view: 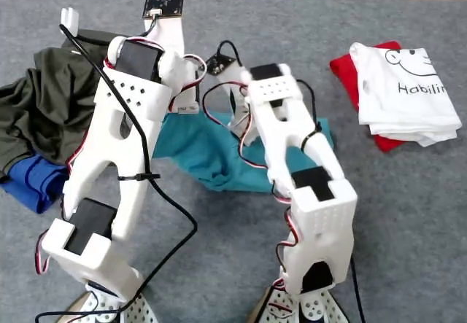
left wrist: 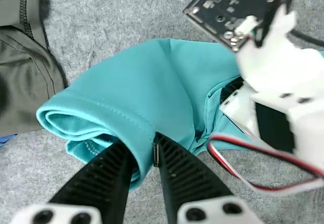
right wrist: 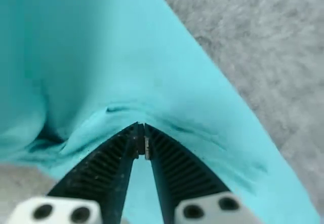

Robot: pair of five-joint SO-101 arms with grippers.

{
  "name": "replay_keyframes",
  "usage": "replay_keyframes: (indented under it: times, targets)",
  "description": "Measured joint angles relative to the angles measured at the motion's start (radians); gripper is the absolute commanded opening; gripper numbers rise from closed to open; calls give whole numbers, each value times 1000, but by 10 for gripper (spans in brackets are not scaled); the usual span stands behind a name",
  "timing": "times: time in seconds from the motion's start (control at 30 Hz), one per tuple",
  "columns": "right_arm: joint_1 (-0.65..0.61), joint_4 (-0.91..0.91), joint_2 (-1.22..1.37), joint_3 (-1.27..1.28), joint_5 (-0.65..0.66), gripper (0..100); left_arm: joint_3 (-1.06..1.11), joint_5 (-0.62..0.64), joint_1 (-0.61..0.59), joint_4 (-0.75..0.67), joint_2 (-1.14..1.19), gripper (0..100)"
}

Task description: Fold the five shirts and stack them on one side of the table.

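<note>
Currently the third shirt appears to be in hand. The teal shirt [view: 211, 155] lies rumpled at the centre of the surface [view: 408, 228], partly under the two arms. The left jaws are clamped on a rolled edge of it, on the side towards 9 o'clock. The right jaws are shut, empty, over the same cloth.

Judged step: a one-point grasp during a fold. The next move calls for the left arm alone to carry the held cloth over level, so it doubles without bunching — uneven travel would likely twist it.

Count — five shirts:
- Folded and stacked at 2 o'clock: two, a white shirt [view: 405, 93] on a red shirt [view: 343, 68].
- Gripped: one, teal.
- Heaped unfolded at 9 o'clock: two, a dark green shirt [view: 51, 97] over a blue shirt [view: 33, 181].
</note>
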Motion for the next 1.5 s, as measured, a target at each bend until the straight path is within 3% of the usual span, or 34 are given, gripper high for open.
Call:
replay_keyframes:
  times: [0.3,0.47,0.67,0.8,0.93,1.03,1.23,1.5]
  targets:
    - [149,158,-290,-2,5,5,15,0,0,0,0,20]
    - [396,152,-451,-3,12,5,92,0,46,0,0,20]
    - [836,-172,-488,207,-114,5,106,2,141,0,-2,21]
    - [1013,-506,-488,479,-270,5,98,0,233,0,0,21]
    - [1048,-783,-486,669,-336,5,77,0,330,-54,0,21]
    - [1054,-865,-488,701,-345,5,75,0,394,-112,21,21]
    - [1059,-904,-470,704,-345,5,11,34,434,-195,206,21]
    - [1059,-907,-465,704,-345,5,-367,49,433,-198,552,21]
